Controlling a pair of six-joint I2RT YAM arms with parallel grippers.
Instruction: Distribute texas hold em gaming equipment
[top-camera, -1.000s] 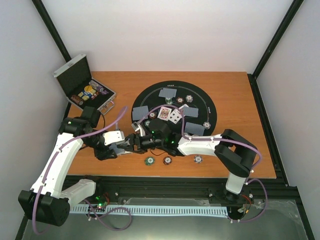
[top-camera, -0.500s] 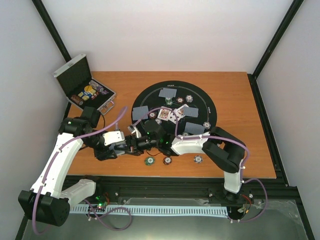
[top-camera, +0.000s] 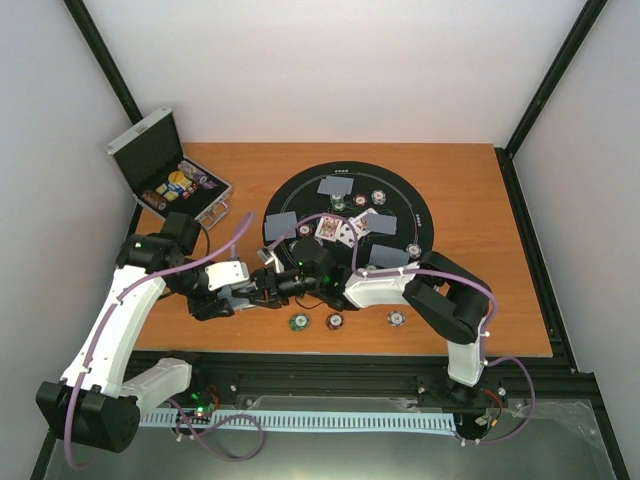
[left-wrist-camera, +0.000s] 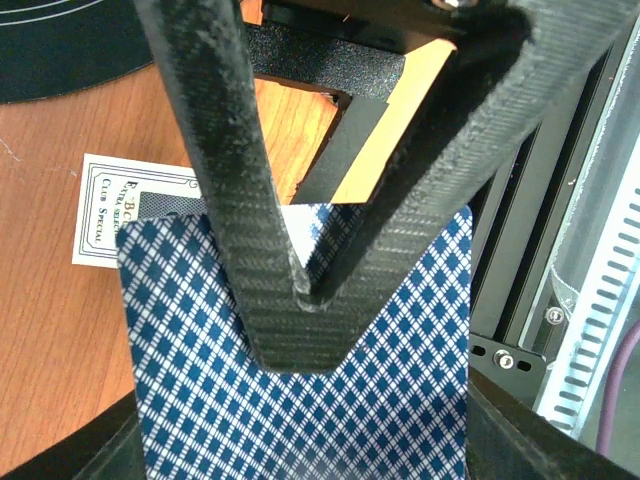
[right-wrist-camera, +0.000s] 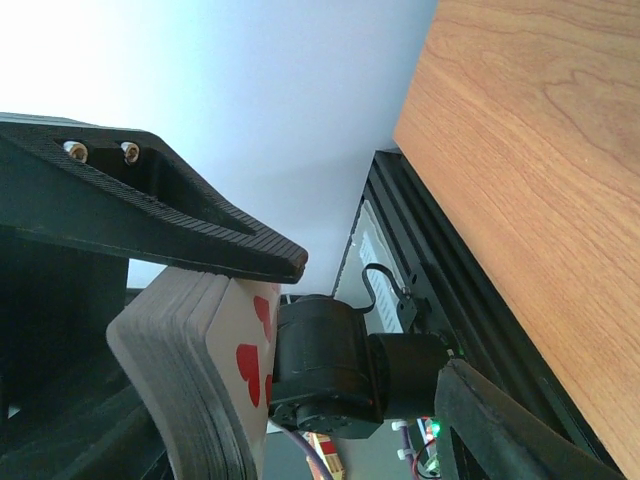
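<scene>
As left end effector (left-wrist-camera: 305, 292) pinches deck (left-wrist-camera: 190, 400), protruding

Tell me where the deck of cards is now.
Top view: the deck is left of centre near the front edge, clamped in the left hand, beside the right hand.

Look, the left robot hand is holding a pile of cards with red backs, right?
Not quite. The left gripper does hold the pile of cards, but the backs are blue with a white diamond pattern, not red. The left wrist view shows this up close.
</scene>
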